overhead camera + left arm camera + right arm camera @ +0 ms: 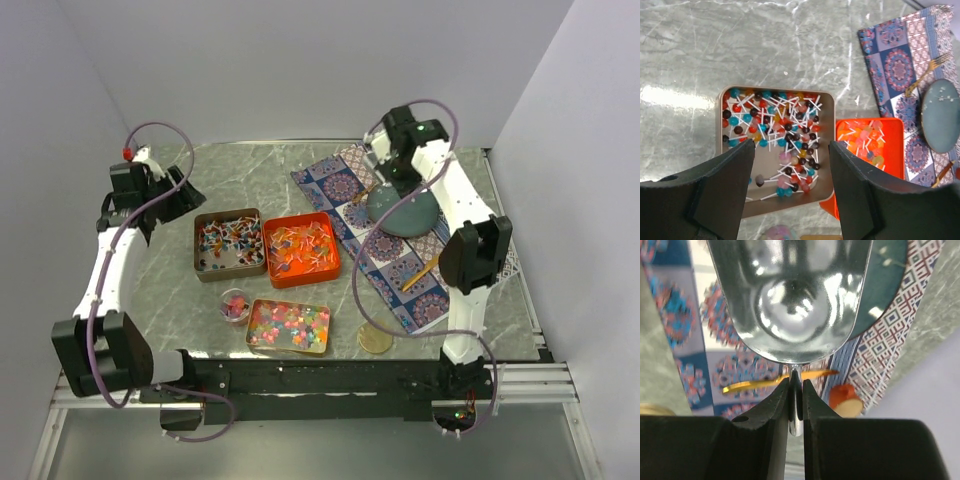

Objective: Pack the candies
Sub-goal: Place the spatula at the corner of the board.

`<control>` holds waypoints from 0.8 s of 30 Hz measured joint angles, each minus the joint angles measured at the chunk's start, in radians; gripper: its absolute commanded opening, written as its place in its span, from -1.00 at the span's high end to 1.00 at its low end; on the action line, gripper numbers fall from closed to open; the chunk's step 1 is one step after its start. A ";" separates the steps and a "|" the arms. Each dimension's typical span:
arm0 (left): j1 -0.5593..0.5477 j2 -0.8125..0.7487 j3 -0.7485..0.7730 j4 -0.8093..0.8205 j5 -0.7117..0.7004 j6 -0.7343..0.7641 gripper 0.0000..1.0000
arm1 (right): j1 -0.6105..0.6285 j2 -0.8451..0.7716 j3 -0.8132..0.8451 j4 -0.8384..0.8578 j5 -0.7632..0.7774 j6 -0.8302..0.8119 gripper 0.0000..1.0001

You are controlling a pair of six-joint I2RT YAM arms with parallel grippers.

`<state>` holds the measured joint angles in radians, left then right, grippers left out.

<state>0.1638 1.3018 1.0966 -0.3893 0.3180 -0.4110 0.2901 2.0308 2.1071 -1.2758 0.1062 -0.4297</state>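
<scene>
Candy packing station: scoop gripped at right, left jaws spread over the tins.

Right gripper [796, 382]: clamped on the thin handle of a metal scoop [795, 300], bowl pointing away from the fingers, held over a teal plate [403, 212] on a patterned mat [395, 275]; gold utensil [755, 386] lying on the mat below the fingertips. Left gripper [791, 155]: released, nothing between the fingers, hovering above a brown tin [719, 125]. Candies [775, 125]: stick lollipops in mixed colours spread through that tin, directly under the left fingers; more in an orange tin [892, 150] just beside it, past the right-hand finger. Multicoloured jellies [290, 326] in a third tin [290, 350] nearer the arm bases, next to a small round cup [235, 304], with a round gold lid [376, 339] on the side toward the right gripper.
</scene>
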 measured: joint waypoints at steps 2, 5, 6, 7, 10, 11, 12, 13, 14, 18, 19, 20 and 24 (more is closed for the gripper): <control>0.000 0.040 0.027 -0.012 -0.002 0.011 -0.33 | -0.061 0.066 0.093 0.002 -0.028 0.022 1.00; 0.000 0.099 0.077 -0.020 -0.002 0.042 -0.33 | -0.174 0.183 0.219 0.038 -0.040 0.039 1.00; 0.000 0.111 0.089 -0.020 -0.001 0.056 -0.33 | -0.206 0.210 0.236 0.054 -0.040 0.043 1.00; 0.000 0.121 0.097 -0.020 0.001 0.068 -0.33 | -0.251 0.247 0.252 0.070 -0.039 0.048 1.00; 0.000 0.134 0.106 -0.023 0.008 0.103 -0.32 | -0.345 0.317 0.257 0.097 -0.036 0.054 1.00; 0.000 0.141 0.113 -0.030 0.011 0.114 -0.32 | -0.378 0.336 0.257 0.106 -0.034 0.056 1.00; -0.001 0.147 0.118 -0.035 0.014 0.122 -0.33 | -0.404 0.353 0.257 0.114 -0.032 0.059 1.00; -0.001 0.154 0.126 -0.041 0.016 0.131 -0.33 | -0.423 0.366 0.257 0.121 -0.030 0.063 1.00; -0.001 0.164 0.134 -0.043 0.017 0.138 -0.32 | -0.435 0.375 0.258 0.126 -0.029 0.066 1.00; -0.004 0.202 0.167 -0.050 0.013 0.164 -0.33 | -0.450 0.399 0.283 0.146 -0.033 0.076 1.00; -0.005 0.210 0.175 -0.053 0.010 0.169 -0.33 | -0.449 0.399 0.282 0.150 -0.039 0.079 1.00; -0.006 0.217 0.182 -0.058 0.007 0.175 -0.32 | -0.449 0.399 0.281 0.152 -0.043 0.080 1.00; -0.016 0.264 0.237 -0.079 0.003 0.191 -0.32 | -0.455 0.399 0.279 0.153 -0.052 0.080 1.00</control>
<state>0.1474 1.5654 1.3338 -0.4679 0.3214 -0.2199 -0.1646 2.4298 2.3863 -1.1229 0.0544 -0.3492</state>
